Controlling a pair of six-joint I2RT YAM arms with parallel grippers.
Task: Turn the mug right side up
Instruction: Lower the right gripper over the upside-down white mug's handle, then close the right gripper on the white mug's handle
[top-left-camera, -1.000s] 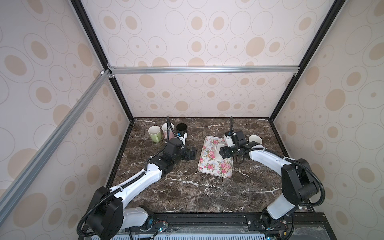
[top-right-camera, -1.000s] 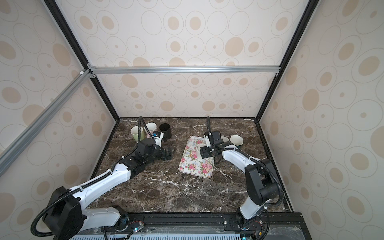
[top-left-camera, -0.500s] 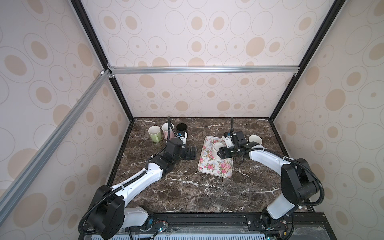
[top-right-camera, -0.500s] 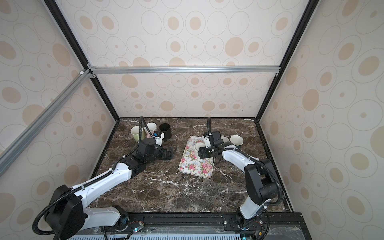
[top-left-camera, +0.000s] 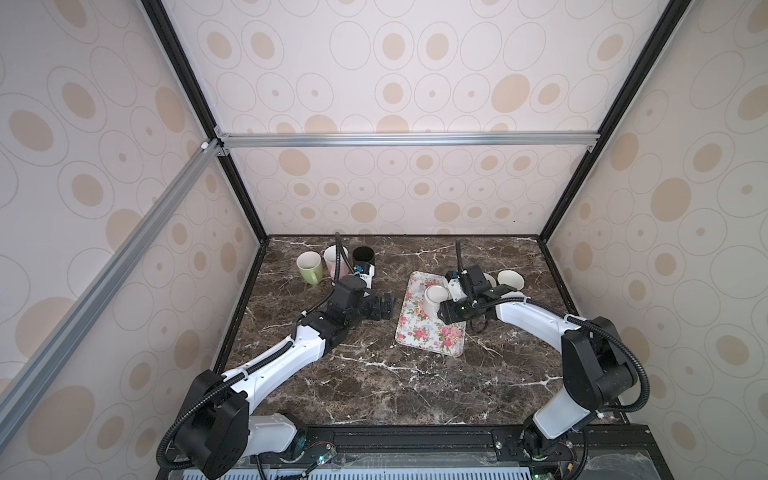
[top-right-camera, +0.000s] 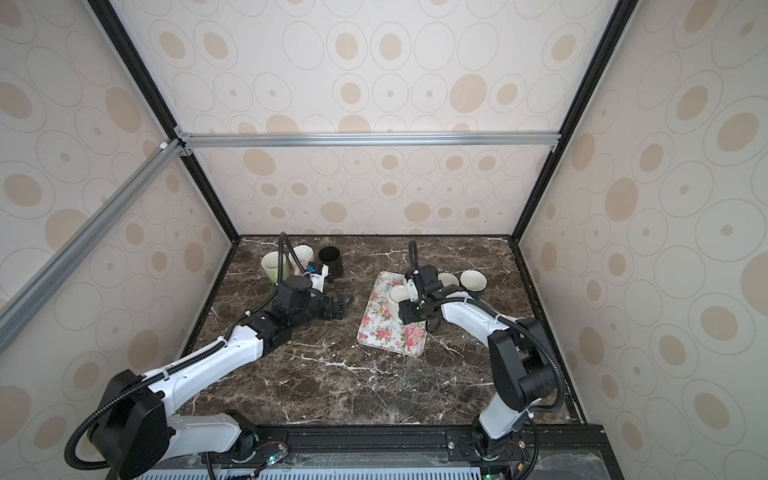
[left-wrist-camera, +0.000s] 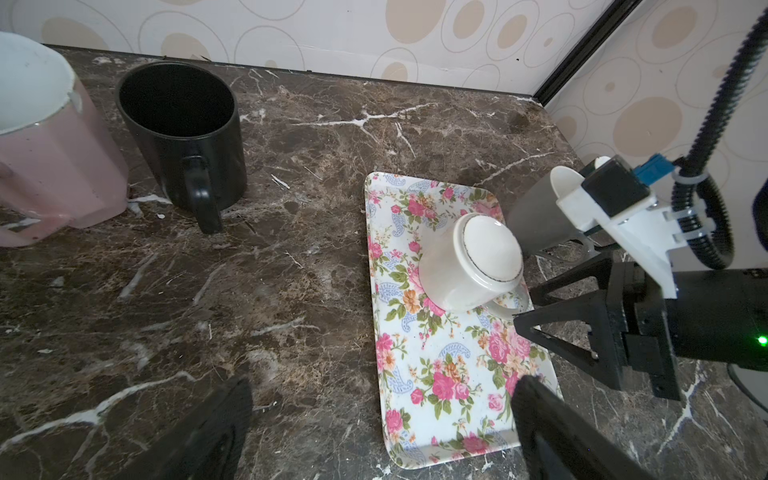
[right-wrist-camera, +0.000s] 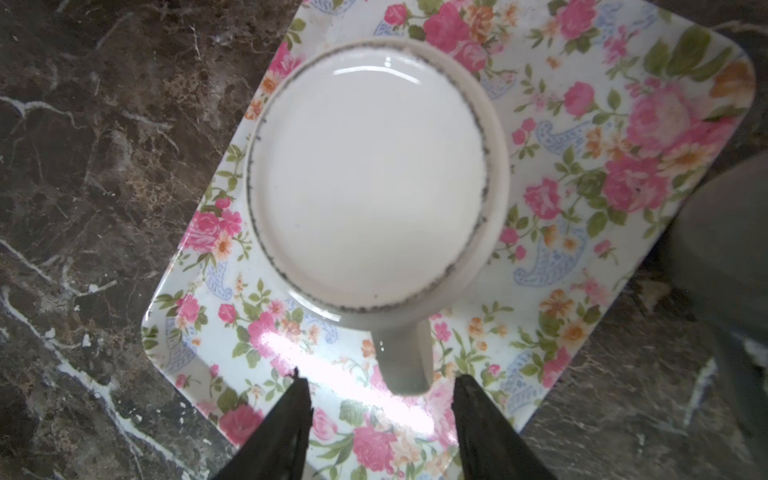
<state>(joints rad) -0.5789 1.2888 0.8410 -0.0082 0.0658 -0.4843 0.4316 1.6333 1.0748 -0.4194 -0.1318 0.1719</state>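
The white mug is seen upside down, with its flat base turned upward and its rim set on the flowered tray. In both top views it is found on the far half of the tray, which is laid on the dark marble table to the right of the middle. The mug's handle is pointed toward the right gripper.

The right gripper is held low over the tray. Its two black fingers are parted to a middling width, one on each side of the handle. A gap is seen between the handle and each fingertip in the right wrist view, so nothing is gripped. From the left wrist view the same gripper is shown just beside the mug, at the tray's edge.

The left gripper is spread wide and holds nothing. It is kept above bare table, just left of the tray and apart from it.

Three upright mugs are grouped at the back left: a green mug, a pink mug and a black mug. A grey mug with a white inside is stood upright at the back right, beyond the right arm.
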